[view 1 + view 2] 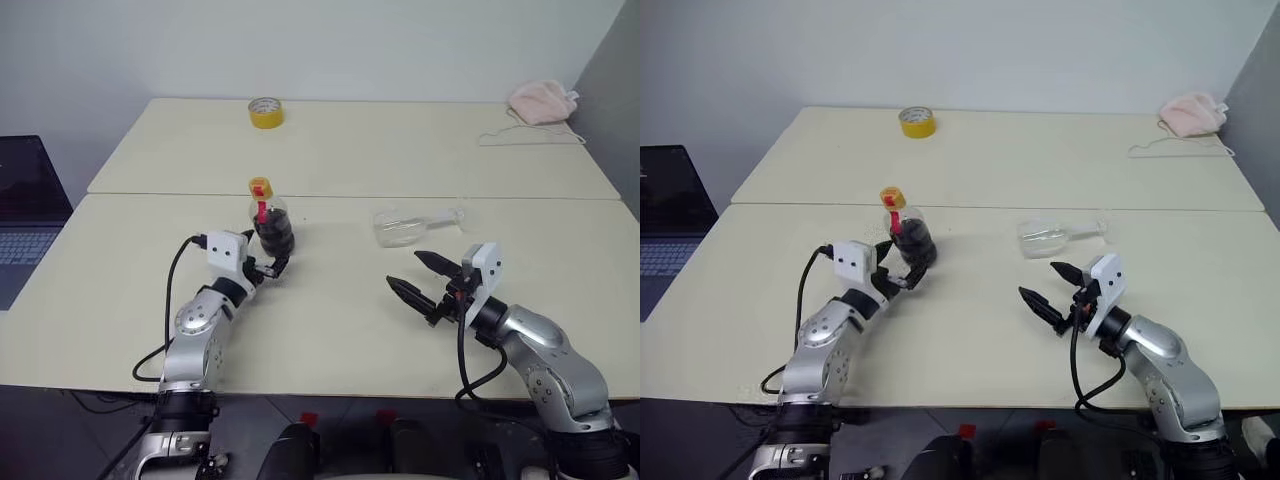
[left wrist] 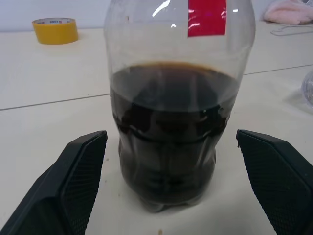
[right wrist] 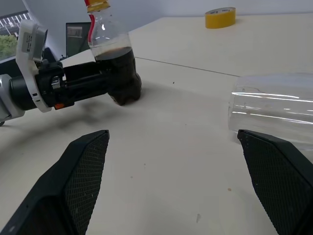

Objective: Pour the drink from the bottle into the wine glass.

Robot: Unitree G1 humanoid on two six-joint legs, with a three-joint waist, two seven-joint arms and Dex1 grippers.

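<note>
Two cream tables [image 1: 330, 330] stand pushed together against a pale wall, a thin seam running across between them. An open laptop [image 1: 25, 215] sits off the near table's left side, and the far table carries a yellow tape roll [image 1: 265, 112] near its back edge, with a pink cloth [image 1: 541, 100] and a thin wire hanger [image 1: 530, 137] in its far right corner.

On the near table, just this side of the seam, the bottle [image 1: 268, 222] stands upright, yellow cap on, and the drink [image 2: 168, 142] fills roughly its lower half. The left gripper [image 1: 270, 262] has its jaws spread wide, one finger on either side of the bottle's base; from the wrist camera there is bare table between each finger [image 2: 80, 171] and the plastic, so it holds nothing, though from overhead I can't be sure the nearer finger isn't brushing the bottle.

The wine glass [image 1: 410, 226] lies on its side to the right of the bottle, well apart from it, with its bowl toward the bottle and its stem pointing right. The right gripper [image 1: 420, 277] hovers near the glass on the front side, jaws wide and empty, pointing left across the table.

Between bottle and glass the tabletop is bare, and there is open surface from both grippers down to the front edge.
</note>
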